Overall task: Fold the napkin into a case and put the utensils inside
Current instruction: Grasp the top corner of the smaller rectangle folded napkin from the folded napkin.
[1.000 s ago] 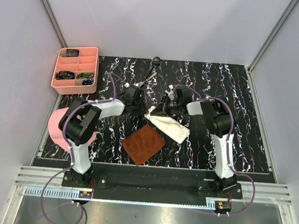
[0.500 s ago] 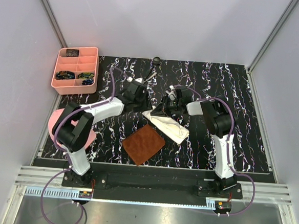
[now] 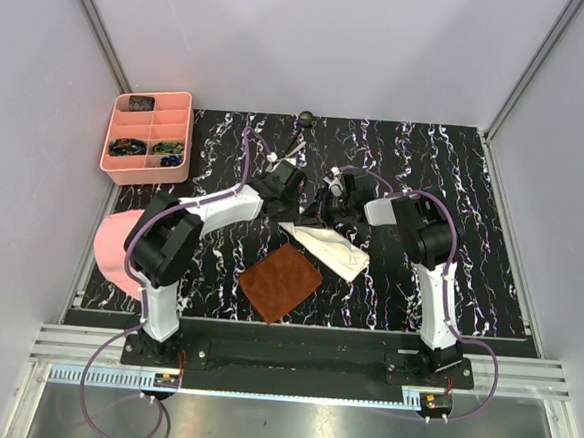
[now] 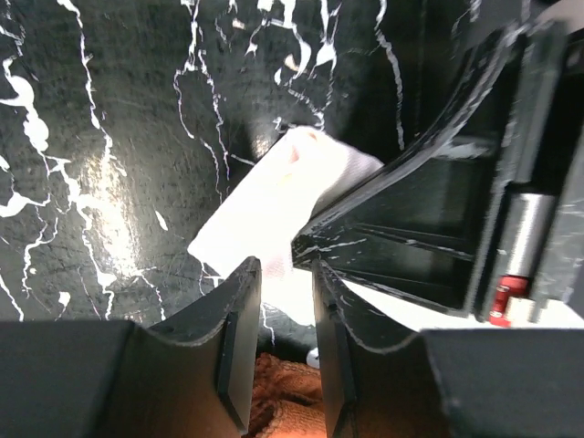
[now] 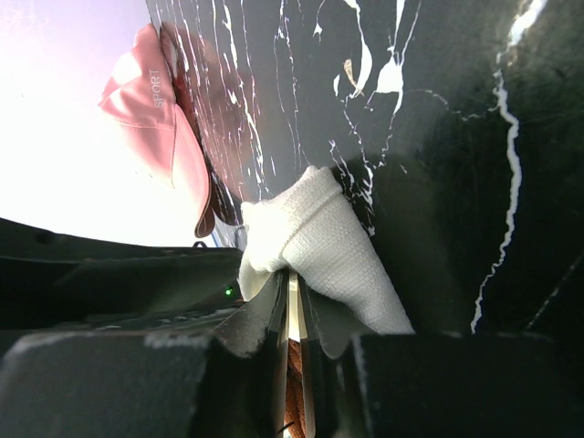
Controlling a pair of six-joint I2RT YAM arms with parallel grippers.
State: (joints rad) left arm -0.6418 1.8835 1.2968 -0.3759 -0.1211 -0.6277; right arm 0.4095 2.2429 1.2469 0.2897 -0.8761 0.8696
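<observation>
**Napkin (image 3: pixel 327 248) folded on the table, both grippers at its far end**

Top external view: the napkin lies as a narrow, layered cream-white strip on the black marbled table (image 3: pixel 471 242), slanting from far left to near right; its near-left side lies just beside the brown mat (image 3: pixel 281 281), and whether they touch cannot be told; the left gripper (image 3: pixel 292 197) and the right gripper (image 3: pixel 315 213) stand close together over the strip's far end; the dark spoon (image 3: pixel 302 128) lies near the table's far edge, apart from the napkin; a fork cannot be made out with certainty; the pink tray (image 3: pixel 147 177) sits at the far left corner; a pink cap (image 3: pixel 114 252) lies at the table's left edge beside the left arm.

Left wrist view: the left gripper (image 4: pixel 281 301) points at a corner of the napkin (image 4: pixel 269 205); its fingers (image 4: pixel 239 328) stand narrowly apart, with the cloth's edge reaching the gap between the tips; whether they pinch the cloth cannot be told; the right gripper's black body fills the right of the view, against the same corner; the brown mat (image 4: pixel 283 401) shows below the fingers.

Right wrist view: the right gripper (image 5: pixel 292 301) has its fingers pressed together on a fold of the napkin (image 5: pixel 319 242), with a thin white line of cloth between them; the cloth bulges out beyond the tips onto the table (image 5: pixel 438 137); the pink cap (image 5: pixel 151 119), lettered SPORT, shows at the upper left; a sliver of the brown mat (image 5: pixel 292 383) shows between the fingers.
</observation>
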